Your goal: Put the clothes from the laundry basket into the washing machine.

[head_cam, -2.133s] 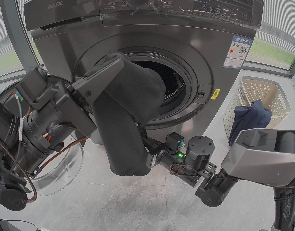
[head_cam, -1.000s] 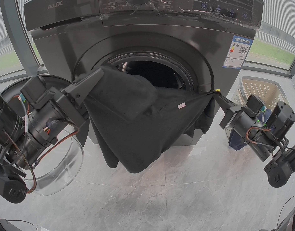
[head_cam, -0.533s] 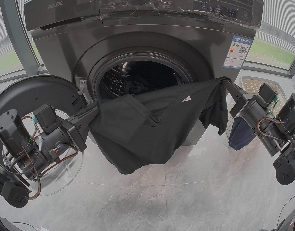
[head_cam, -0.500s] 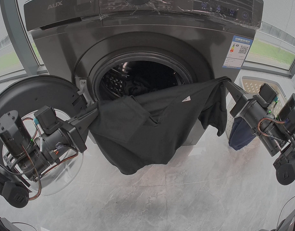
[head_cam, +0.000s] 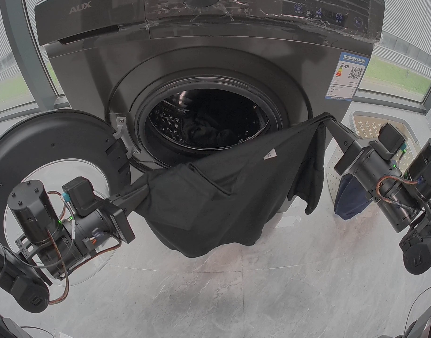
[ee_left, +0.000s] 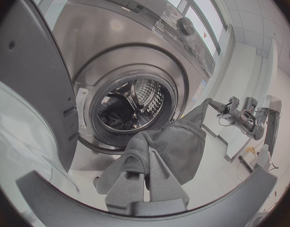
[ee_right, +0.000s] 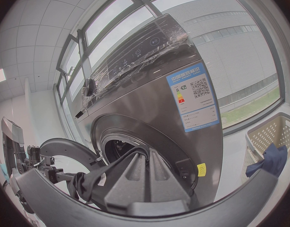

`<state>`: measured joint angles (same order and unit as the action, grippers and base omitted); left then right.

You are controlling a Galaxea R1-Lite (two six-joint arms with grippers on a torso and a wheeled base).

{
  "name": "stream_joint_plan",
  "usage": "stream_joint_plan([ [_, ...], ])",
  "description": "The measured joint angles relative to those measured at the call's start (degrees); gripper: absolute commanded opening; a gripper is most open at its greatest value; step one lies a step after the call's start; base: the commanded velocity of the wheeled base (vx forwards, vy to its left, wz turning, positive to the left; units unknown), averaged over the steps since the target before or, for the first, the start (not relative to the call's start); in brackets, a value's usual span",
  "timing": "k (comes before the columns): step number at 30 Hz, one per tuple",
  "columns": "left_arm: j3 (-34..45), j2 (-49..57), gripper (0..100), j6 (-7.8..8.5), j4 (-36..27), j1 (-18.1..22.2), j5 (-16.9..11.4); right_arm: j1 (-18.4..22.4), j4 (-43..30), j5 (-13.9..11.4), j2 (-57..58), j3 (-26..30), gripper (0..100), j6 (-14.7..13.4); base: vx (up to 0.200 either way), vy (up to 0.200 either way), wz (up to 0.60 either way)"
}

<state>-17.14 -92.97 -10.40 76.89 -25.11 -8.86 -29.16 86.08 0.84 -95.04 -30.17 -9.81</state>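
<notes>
Loading of the washing machine (head_cam: pixel 215 57), partway through. A dark heap of clothing (head_cam: pixel 204 130) already lies inside the drum, seen through the open round port at the centre of the head view. The door (head_cam: pixel 51 137) stands swung wide at the left of the frame. A black shirt (head_cam: pixel 234 193) is spread in front of the lower half of the port, outside the drum, with its lowest fold hanging free above the floor (head_cam: pixel 272 287); whether it brushes the port's rim cannot be told. The left hand (head_cam: pixel 141 192), at the lower left of the frame, is clamped on one end of the shirt; in the left wrist view its two fingers close on bunched cloth. The right hand (head_cam: pixel 328 123), at the right of the frame just beside the port's right edge, is likewise pinched tight on the other end and held higher, so the shirt slopes down from right to left. The laundry basket (ee_right: pixel 266 131) stands on the floor to the right of the machine, behind the right hand, with a blue garment (head_cam: pixel 347 198) draped over its near rim. By this state, some clothes are in, the black shirt is carried but not yet in the drum, and at least the blue garment remains; anything beneath it is hidden.
</notes>
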Motion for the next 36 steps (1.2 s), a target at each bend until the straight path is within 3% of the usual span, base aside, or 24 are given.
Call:
stream_joint_plan([
  [1, 0.35, -0.28, 0, -0.07, -0.02, -0.43, -0.02, -0.20, 0.02, -0.05, 0.00, 0.00, 0, 0.00, 0.000, 0.000, 0.00],
  [2, 0.61, -0.66, 100, -0.07, 0.02, -0.74, 0.00, -0.39, 0.02, -0.09, 0.00, 0.00, 0, 0.02, 0.000, 0.000, 0.00],
  [6, 1.13, -2.54, 100, -0.20, 0.07, -2.01, -0.02, -1.60, 0.04, -0.24, 0.00, -0.01, 0, 0.11, 0.000, 0.000, 0.00],
  [11, 0.35, -5.62, 100, -1.48, 0.77, -4.10, 0.05, -3.24, 0.02, -0.30, -0.02, 0.11, 0, 0.21, 0.000, 0.000, 0.00],
  [15, -0.59, -9.44, 100, -2.18, 4.18, -4.92, -0.02, -4.22, -0.05, -0.35, -0.17, 0.44, 0, 0.22, 0.000, 0.000, 0.00],
  [21, -1.68, -16.57, 100, -2.16, 11.11, -5.92, -0.13, -5.90, -0.05, 0.00, -1.16, 0.62, 0, 0.27, 0.000, 0.000, 0.00],
  [29, -7.08, -22.09, 100, -1.91, 11.87, -9.62, -0.41, -7.11, -0.33, 1.10, -2.76, -0.04, 0, 0.27, 0.000, 0.000, 0.00],
  [36, -10.73, -24.62, 100, -1.61, 11.87, -11.90, -2.66, -7.66, -0.51, 1.65, -3.25, -0.83, 0, 0.21, 0.000, 0.000, 0.00],
])
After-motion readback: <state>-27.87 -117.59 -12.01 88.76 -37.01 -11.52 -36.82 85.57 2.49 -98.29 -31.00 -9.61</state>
